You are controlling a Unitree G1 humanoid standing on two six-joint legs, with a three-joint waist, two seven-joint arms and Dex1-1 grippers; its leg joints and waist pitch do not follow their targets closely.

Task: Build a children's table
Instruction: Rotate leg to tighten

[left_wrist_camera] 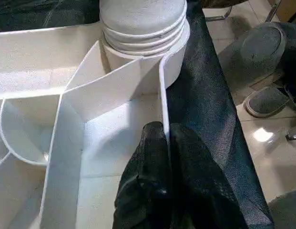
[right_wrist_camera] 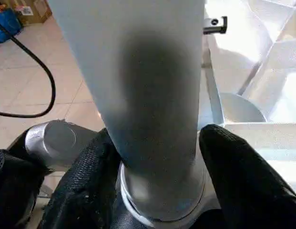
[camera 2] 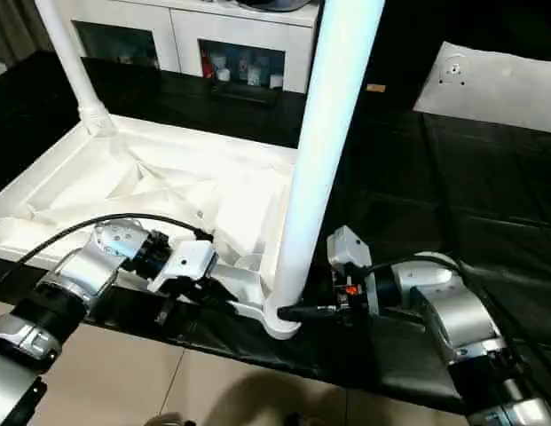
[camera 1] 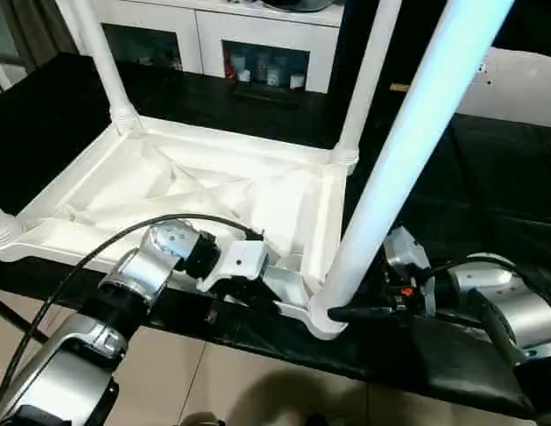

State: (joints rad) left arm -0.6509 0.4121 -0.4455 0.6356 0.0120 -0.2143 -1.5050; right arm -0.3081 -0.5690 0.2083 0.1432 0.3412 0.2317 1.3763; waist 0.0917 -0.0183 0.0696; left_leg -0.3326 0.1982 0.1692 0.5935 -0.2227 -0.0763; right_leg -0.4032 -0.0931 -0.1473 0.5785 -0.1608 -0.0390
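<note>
Table top (camera 1: 195, 191): upside down on black cloth (camera 1: 488, 186), ribs up, legs standing in its corner sockets. Left gripper (left_wrist_camera: 166, 143): pinched on the top's near rim wall beside the near corner. Right gripper (right_wrist_camera: 157, 162): fingers set either side of the near leg (camera 1: 390, 169) at its base, touching it. White cabinet (camera 1: 248, 35) behind.

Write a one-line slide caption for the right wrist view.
Right gripper with black fingers on either side of the white table leg near its corner socket.
</note>
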